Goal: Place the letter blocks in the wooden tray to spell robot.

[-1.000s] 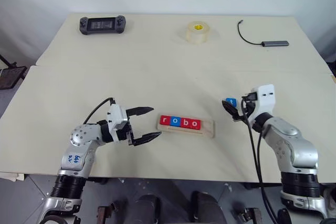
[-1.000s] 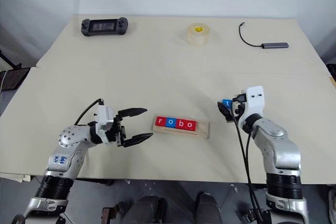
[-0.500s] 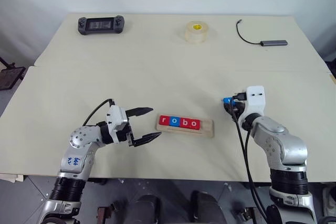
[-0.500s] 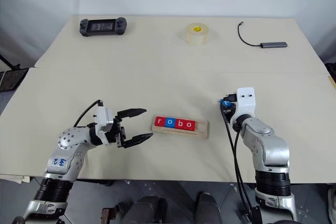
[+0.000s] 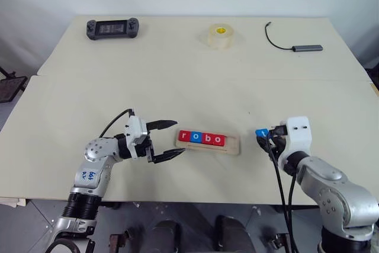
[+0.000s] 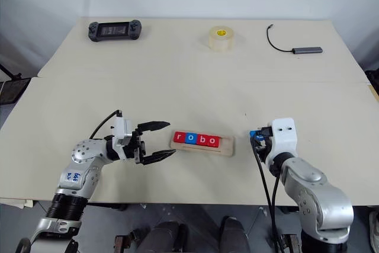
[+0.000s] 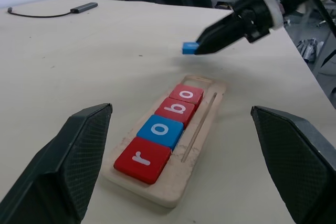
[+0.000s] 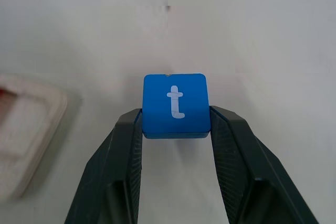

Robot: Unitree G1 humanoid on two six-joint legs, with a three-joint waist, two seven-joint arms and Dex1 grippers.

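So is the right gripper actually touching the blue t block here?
Touching. In the right wrist view both fingers of the right gripper press the sides of the blue t block.

Colours we're seeing on the table

We're looking at a pale wood tray (image 5: 232, 146) w/ blocks showing red r (image 5: 185, 136), blue o (image 5: 198, 137), red b (image 5: 208, 138), red o (image 5: 219, 140), all w/ white letters. Black fingers (image 8: 123, 171) are gripping a blue t block (image 8: 176, 104), white letter. Table (image 5: 177, 75) is showing cream; tape roll (image 5: 221, 35) is looking yellowish-clear; controller (image 5: 112, 27) & cable (image 5: 284, 42) are reading dark.
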